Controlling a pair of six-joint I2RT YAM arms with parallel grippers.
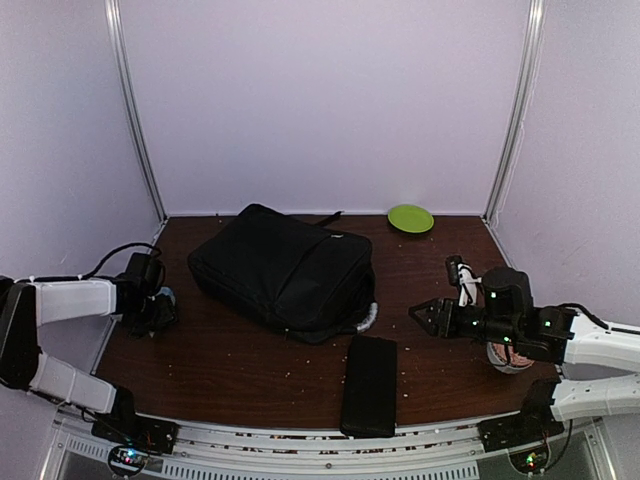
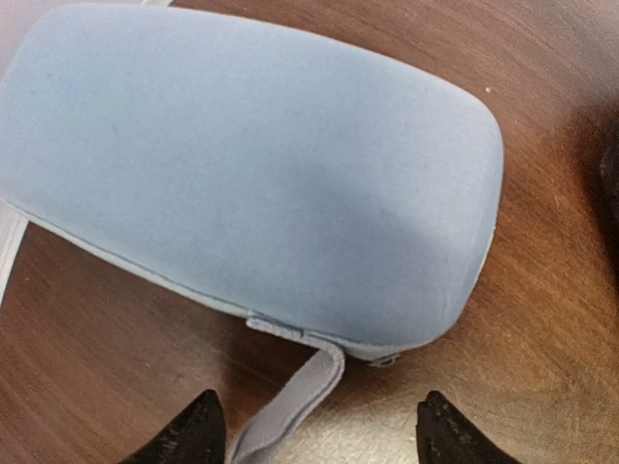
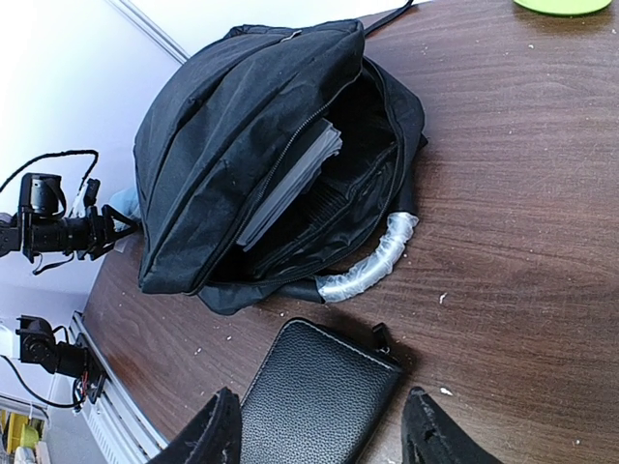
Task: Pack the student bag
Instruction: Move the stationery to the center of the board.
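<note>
two grippers, both jaws apart, holding nothing. slim flat black leather case [image 1: 369, 385] lies at the near edge, right gripper [image 3: 324, 430] poised near it. left gripper [image 2: 319, 435] stands over the edge of a pale blue soft fabric pouch [image 2: 242, 164]. large black fabric student bag [image 1: 283, 270] lies in the middle, unzipped; round green plate [image 1: 410, 218] behind.

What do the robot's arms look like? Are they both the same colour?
Yes. Both the left arm and right arm have white shells with black joints. The left end effector and right end effector are black with two pointed fingers each. A black cable loops over the left arm; small green lights glow on the right.
</note>
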